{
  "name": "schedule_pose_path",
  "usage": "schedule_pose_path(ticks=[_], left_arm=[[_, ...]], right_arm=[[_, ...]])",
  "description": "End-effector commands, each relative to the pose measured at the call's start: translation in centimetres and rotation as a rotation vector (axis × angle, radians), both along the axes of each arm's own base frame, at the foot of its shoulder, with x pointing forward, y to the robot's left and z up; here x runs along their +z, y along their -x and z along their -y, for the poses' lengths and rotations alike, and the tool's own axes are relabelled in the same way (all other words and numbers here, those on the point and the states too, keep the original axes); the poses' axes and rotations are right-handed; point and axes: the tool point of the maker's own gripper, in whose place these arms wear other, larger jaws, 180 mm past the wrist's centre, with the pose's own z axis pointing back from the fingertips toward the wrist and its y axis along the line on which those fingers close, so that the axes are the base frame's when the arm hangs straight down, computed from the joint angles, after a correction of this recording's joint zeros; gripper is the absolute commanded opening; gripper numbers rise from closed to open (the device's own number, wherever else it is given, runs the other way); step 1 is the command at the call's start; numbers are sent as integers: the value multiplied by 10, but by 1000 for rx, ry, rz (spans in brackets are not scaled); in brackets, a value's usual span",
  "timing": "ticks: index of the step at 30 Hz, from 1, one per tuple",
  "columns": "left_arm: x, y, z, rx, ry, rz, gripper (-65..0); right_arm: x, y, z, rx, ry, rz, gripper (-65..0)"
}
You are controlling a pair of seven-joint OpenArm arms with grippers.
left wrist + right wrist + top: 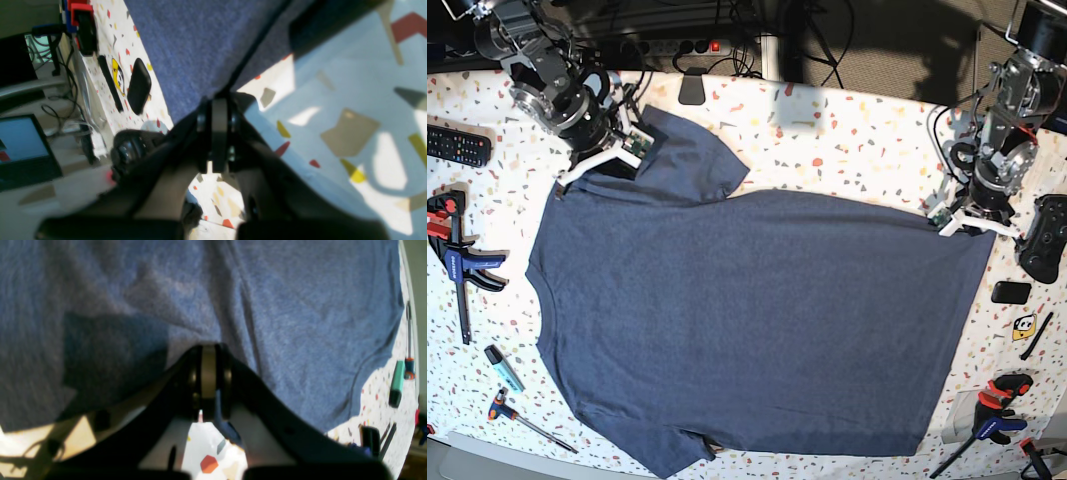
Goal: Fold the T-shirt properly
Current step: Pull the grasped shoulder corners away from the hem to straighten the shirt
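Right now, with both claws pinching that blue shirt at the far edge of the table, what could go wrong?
1. The left gripper pinches only the very corner of the T-shirt, so the cloth may slip out when lifted.
2. The right gripper grips by the sleeve, which isn't folded over yet; that sleeve could bunch up and spoil the fold.
3. Dragged cloth might sweep the marker or the screwdriver lying beside the shirt.
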Motion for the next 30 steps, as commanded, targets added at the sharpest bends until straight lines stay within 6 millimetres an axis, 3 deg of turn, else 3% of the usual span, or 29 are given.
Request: schedule_pose_path(ticks=[1,6,12,19,30], left_arm=[[-16,20,-1,33,24,-72,-650],[-14,21,-2,100,122,-71,-650],[0,28,-3,162,303,-78,-650],[24,57,13,145,396,-73,-650],[19,108,16,167,328,-71,-650]], right_arm=[[4,-7,13,-25,41,22,-650],[26,0,7,0,36,75,-650],[48,16,18,-32,71,105,-650],[68,45,26,-74,66,96,-650],[90,100,29,-118,55,37,-650]])
